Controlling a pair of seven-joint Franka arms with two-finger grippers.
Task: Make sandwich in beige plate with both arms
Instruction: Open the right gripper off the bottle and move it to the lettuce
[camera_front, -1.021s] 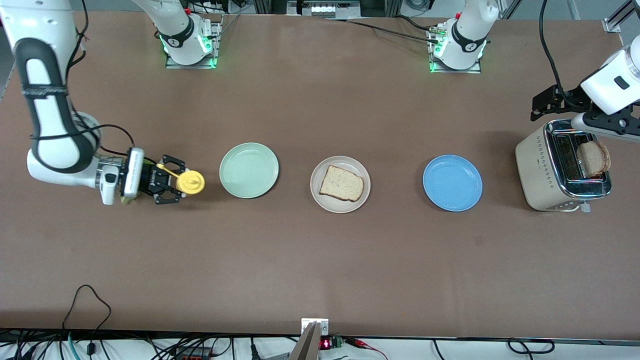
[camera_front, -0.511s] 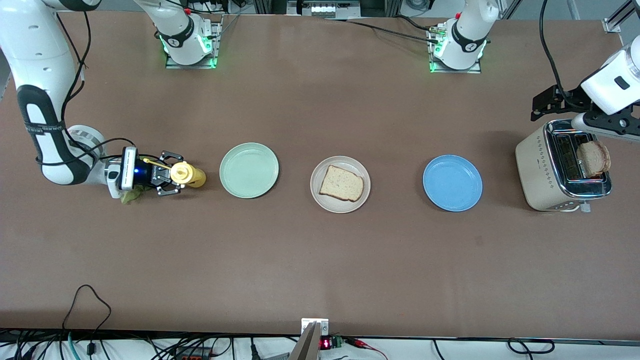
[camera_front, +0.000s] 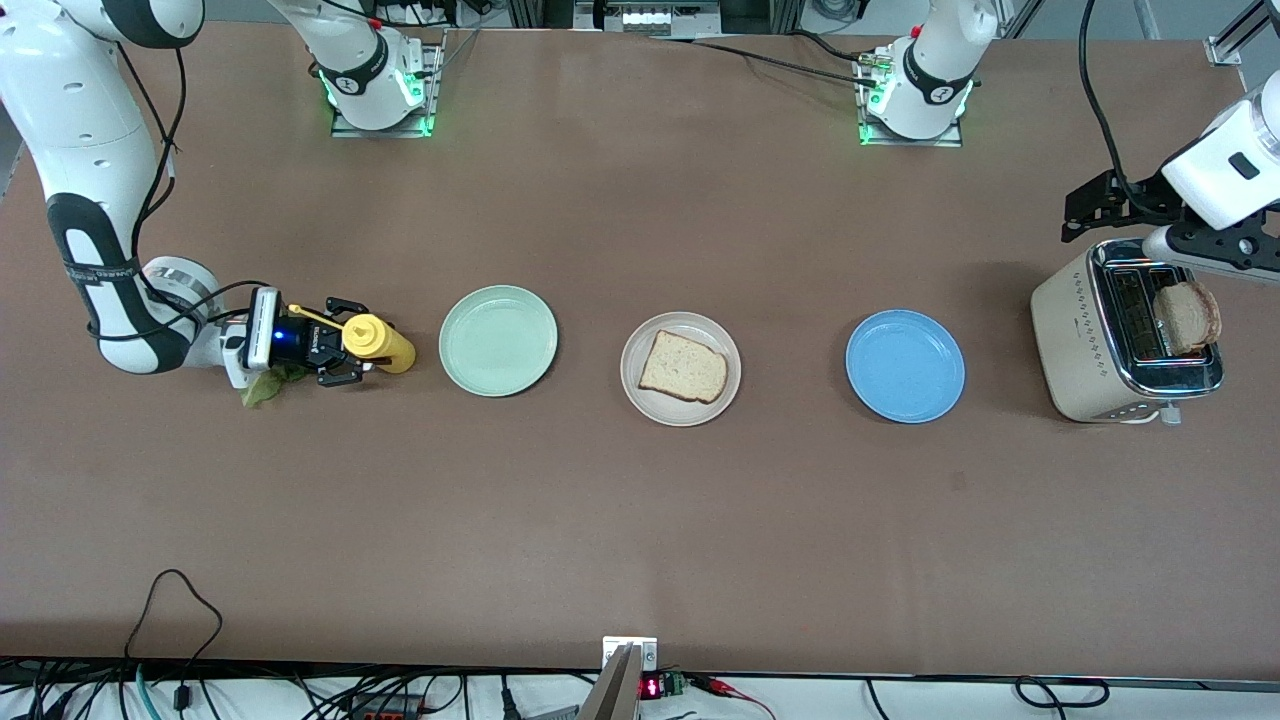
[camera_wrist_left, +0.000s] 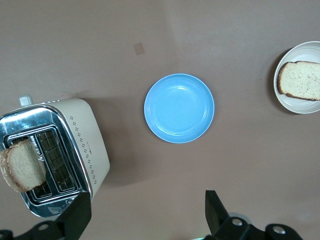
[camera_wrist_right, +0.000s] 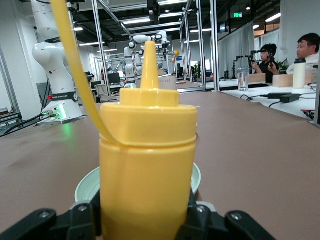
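Front: right gripper (camera_front: 345, 350) low at the right arm's end of the worktop (camera_front: 640, 520), beside mint plate (camera_front: 498, 340); beige plate (camera_front: 680, 368) mid-worktop, bread (camera_front: 682, 366) on it
Left wrist: left gripper (camera_wrist_left: 145, 215) jaws apart over toaster (camera_wrist_left: 50, 155)
Right wrist: jaws clamped on bottle (camera_wrist_right: 147, 160)

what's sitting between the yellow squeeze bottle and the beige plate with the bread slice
In the front view, only the round mint green plate lies between the yellow squeeze bottle and the round beige plate.
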